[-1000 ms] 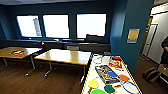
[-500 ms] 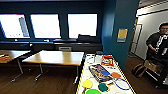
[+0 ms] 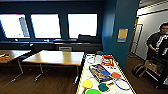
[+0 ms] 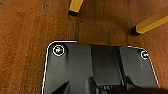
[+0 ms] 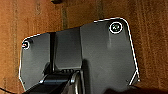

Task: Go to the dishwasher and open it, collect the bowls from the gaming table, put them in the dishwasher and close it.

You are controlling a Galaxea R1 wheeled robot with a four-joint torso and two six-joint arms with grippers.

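The dishwasher is out of view. The long white gaming table with a yellow edge stands just ahead of me. On it lie flat round things in yellow, green, blue and orange, plus a red packet. I cannot tell whether any of them is a bowl. Both wrist views look down on the brown wooden floor past the robot's dark plate.
A wooden table stands left of the white one, and another is at the far left under bright windows. A blue pillar rises on the right. Beyond it stands a person with a dark bag nearby. Yellow table legs stand on the floor.
The camera has turned to the right, so the tables and windows have slid left in the picture. The person has come into view at the right edge.
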